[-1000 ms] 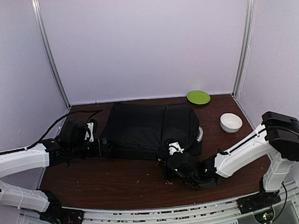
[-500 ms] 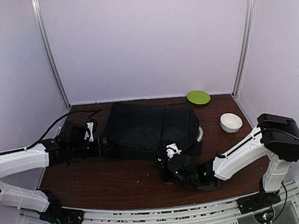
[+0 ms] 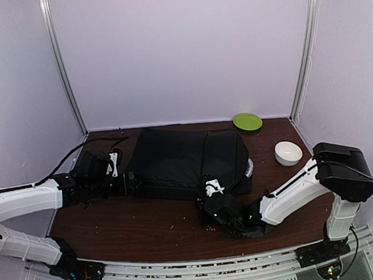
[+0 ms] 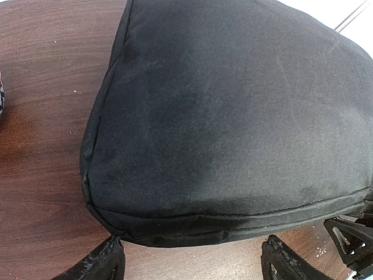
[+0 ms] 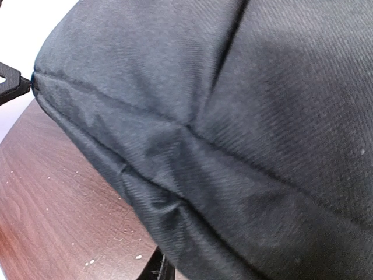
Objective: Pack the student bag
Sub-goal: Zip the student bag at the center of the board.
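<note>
Left jaws: wide apart and holding nothing. Their fingertips (image 4: 108,263) flank the seam at the left end of the bag (image 3: 181,158), with no contact that I can see.
Right jaws: low against the bag's near edge, towards its right end. Cloth fills the wrist view, so I cannot tell whether they pinch fabric or stand free.
Worktop (image 3: 141,223): dark wood that looks smooth. The risk is that the bag slides across it when pulled from one side, rather than yielding.
Bag: lies flat across the middle and rear of the worktop, long side running left to right, with an arm at each end. No open mouth shows in any view.
Grip risk: a pinch on loose cloth, rather than on a zip pull or strap, would likely slip off or lift only a fold. The soft shell would sag and the bag would not open.
Two-sided risk: if the left jaws close on the seam while the right ones tug, the bag may twist or bunch and bury the zip.
Plate (image 3: 247,121): green, at the rear right, just beyond the bag's far corner. A bag shoved rearward could push it against the wall.
Bowl (image 3: 288,153): white, right of the bag and apart from it, near the right forearm. A sweep of that arm could knock it.
Crumbs (image 5: 111,245): pale specks on the wood by the right jaws. They are a minor matter but could get caught under the cloth.
</note>
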You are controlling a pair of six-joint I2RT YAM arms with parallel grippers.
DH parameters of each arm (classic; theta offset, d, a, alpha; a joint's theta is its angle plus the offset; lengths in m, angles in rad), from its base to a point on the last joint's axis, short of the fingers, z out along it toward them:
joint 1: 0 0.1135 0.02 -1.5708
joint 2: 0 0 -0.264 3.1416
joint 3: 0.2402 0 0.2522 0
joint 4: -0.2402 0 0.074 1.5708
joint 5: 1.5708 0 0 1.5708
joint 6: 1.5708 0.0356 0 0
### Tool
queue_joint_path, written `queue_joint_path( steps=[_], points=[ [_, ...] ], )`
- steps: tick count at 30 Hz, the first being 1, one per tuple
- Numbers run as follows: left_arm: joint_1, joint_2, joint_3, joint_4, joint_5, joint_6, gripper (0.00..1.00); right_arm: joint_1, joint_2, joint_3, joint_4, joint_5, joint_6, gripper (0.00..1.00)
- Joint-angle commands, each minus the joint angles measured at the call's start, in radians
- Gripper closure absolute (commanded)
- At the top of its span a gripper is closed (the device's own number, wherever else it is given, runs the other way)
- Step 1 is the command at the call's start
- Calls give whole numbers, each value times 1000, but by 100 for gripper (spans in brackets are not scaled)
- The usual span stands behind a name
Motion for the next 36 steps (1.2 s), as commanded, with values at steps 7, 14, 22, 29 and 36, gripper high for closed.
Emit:
queue_joint_path(
  steps=[7, 14, 22, 29, 36],
  points=[
    [-4, 23, 10, 51, 9, 15, 17, -22, 38, 28, 4, 25, 28, 83],
    [-4, 26, 14, 48, 9, 20, 17, -26, 45, 38, 4, 19, 26, 89],
    [-4, 25, 16, 43, 9, 23, 17, -32, 49, 38, -1, 18, 30, 96],
    [-4, 28, 19, 45, 7, 22, 17, -33, 35, 21, -9, 20, 18, 100],
    [-4, 39, 18, 45, -2, 19, 18, -33, 5, -11, -31, 33, -4, 100]
  ],
)
